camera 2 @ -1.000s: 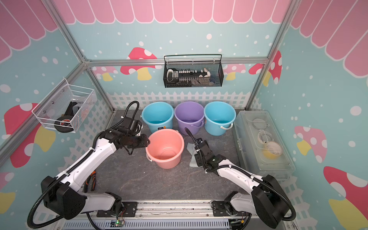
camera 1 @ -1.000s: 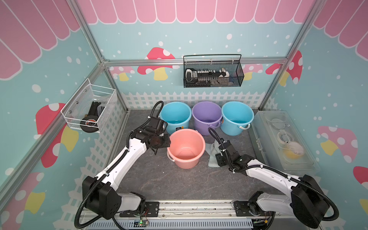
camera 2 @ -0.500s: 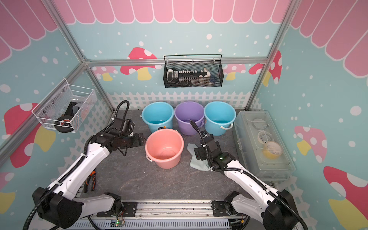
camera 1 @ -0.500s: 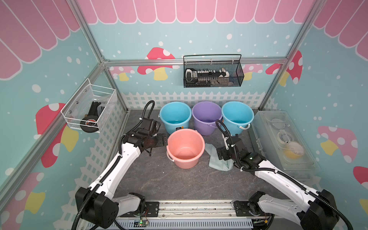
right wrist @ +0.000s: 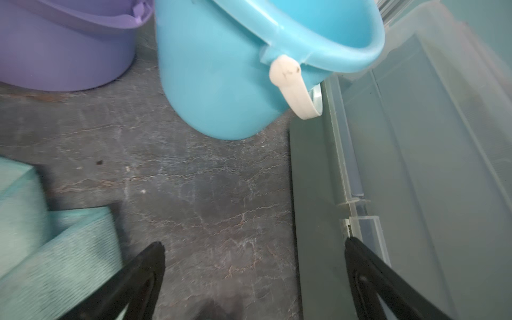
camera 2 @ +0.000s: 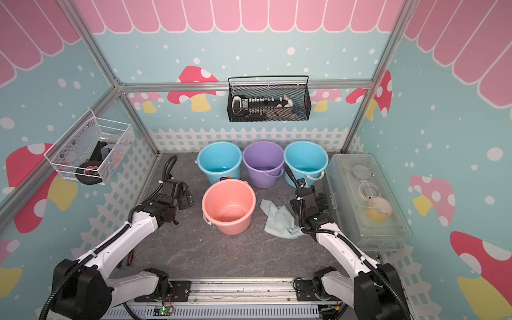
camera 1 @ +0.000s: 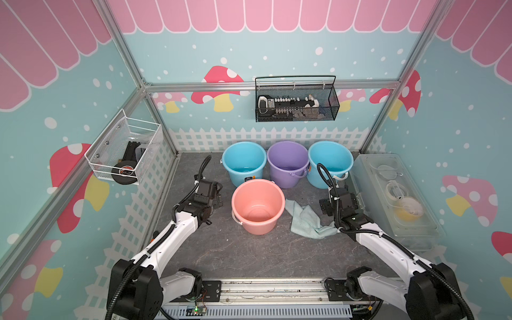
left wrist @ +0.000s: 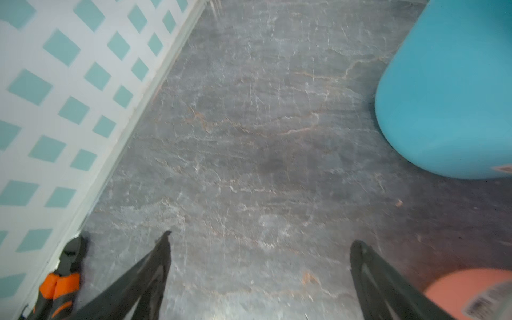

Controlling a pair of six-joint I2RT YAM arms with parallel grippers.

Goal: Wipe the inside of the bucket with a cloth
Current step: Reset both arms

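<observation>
L gripper: jaws wide, empty; bare floor betw. lattice wall & pink bucket
R gripper: jaws wide, empty; betw. cloth & clear box
cloth: crumpled on floor, right of pink bucket
in way: blue bucket ahead of R gripper; pliers by lattice wall

Our left arm reaches forward from its base, with the forearm angled up to the wrist. The left gripper points down and away from us, and its jaws stand wide apart, gripping nothing. Our right arm stretches forward in much the same way. The right gripper also points downward, its jaws spread just as wide and empty. In both top views our two wrists sit at about the same depth, well apart. The wrist views are smeared, but we judge the tips well above the floor.
</observation>
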